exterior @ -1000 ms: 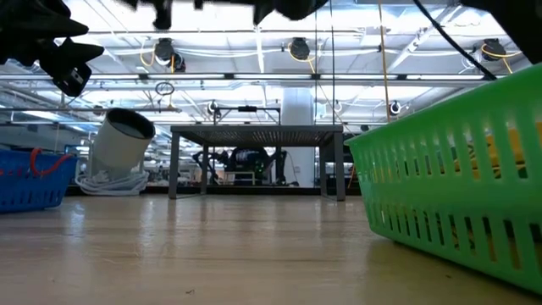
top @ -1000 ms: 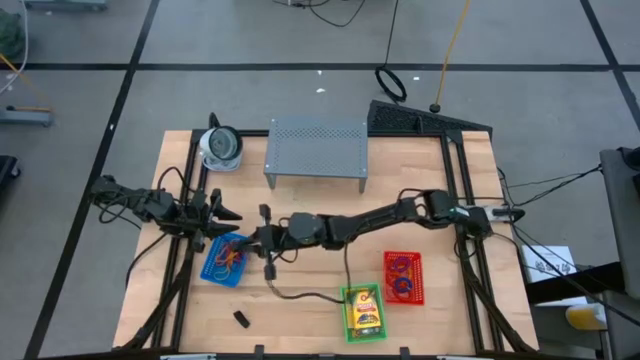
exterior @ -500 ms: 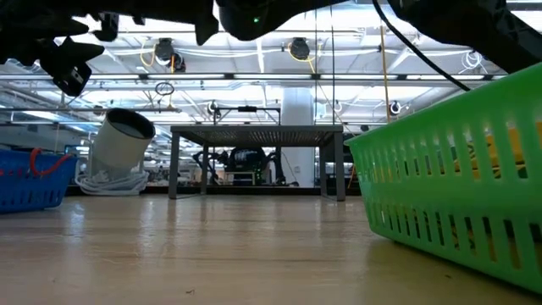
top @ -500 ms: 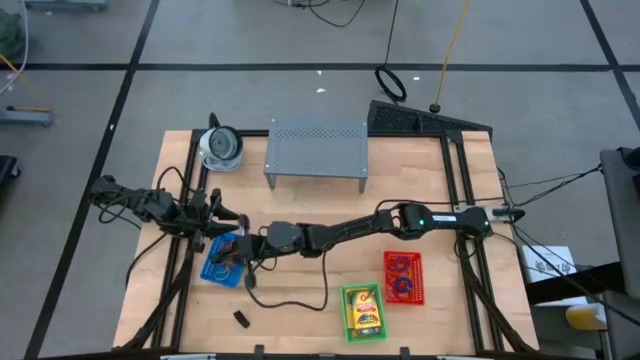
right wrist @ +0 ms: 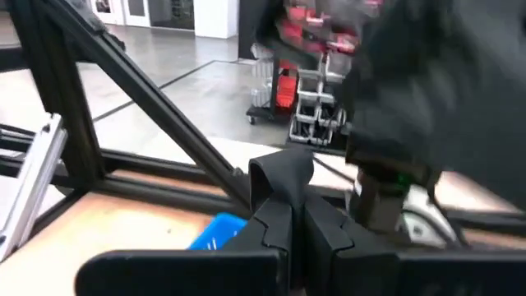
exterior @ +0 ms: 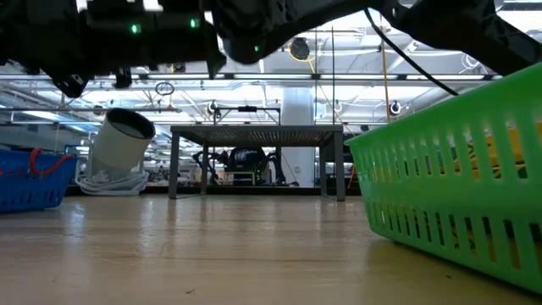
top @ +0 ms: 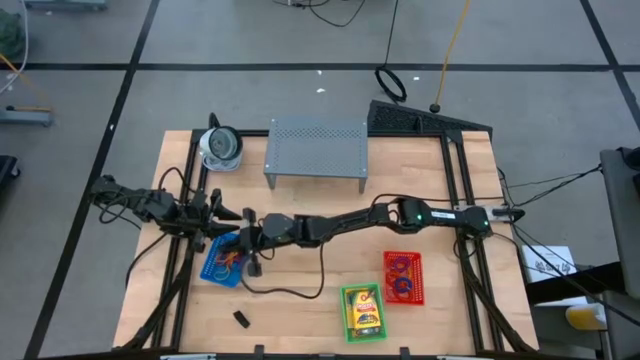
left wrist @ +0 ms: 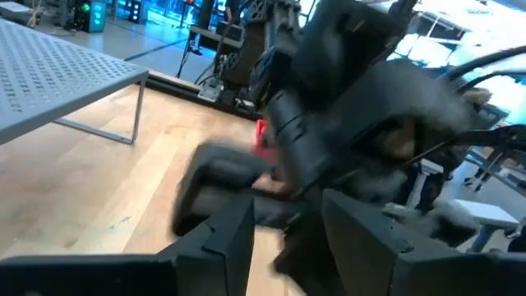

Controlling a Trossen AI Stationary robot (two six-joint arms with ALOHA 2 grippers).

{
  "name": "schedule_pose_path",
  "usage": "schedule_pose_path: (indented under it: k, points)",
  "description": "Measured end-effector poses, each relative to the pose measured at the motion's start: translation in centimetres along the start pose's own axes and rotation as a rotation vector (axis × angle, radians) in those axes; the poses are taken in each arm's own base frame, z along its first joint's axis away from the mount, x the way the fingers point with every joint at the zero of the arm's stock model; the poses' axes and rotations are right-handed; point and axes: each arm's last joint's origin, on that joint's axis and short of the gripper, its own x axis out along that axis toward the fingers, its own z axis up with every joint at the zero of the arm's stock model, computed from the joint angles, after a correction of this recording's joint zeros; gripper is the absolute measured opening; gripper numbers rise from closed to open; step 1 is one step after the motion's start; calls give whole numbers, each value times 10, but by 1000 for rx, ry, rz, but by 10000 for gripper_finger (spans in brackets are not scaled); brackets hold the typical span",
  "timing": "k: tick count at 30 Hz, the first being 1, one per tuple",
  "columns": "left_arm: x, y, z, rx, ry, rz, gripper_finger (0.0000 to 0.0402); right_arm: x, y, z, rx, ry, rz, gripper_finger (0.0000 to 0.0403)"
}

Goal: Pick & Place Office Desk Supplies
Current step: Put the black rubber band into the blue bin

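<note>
Your rubber bands (top: 228, 262) — thin orange and red loops — lie tangled in the blue basket (top: 216, 272) near the tabletop's left edge, and a crayon box (top: 365, 312) sits in the green basket (top: 348, 300) at the front. The red basket (top: 415, 278) just right of it holds more loops, too small to sort. A small black clip (top: 241, 319) lies alone on the bare wood.

The tabletop (top: 310, 310) is pale wood planks in a black frame, on a grey floor crossed by dark lines; beyond it the low view shows a hall with bright ceiling lights.

The right gripper (top: 244, 241), fingers pressed together, reaches across to the blue basket; whether it carries anything you cannot tell. The left gripper (top: 222, 214) hangs just behind that basket, fingers apart — its wrist view is mostly blocked by the other arm's blurred bulk.

Behind stand a grey perforated metal shelf (top: 316, 148) and a round white-grey object (top: 220, 147).
</note>
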Motion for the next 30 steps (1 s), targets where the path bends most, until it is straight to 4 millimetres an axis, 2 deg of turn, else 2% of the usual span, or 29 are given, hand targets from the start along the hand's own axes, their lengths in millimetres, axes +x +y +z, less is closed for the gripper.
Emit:
schedule_pose_path:
  k: [6,11,20,30]
  points:
    - [0,0,1,-1,-5,-4,154,-3,-9,-19,50,-8,-23,0]
    - [0,0,0,-1,-4,-4,154,-5,-6,-34,35,12,-18,0]
    - [0,0,1,-1,-4,-4,154,-5,-7,-28,20,-52,-29,0]
    - [0,0,0,-1,-3,-4,154,-5,-7,-30,18,-35,-48,0]
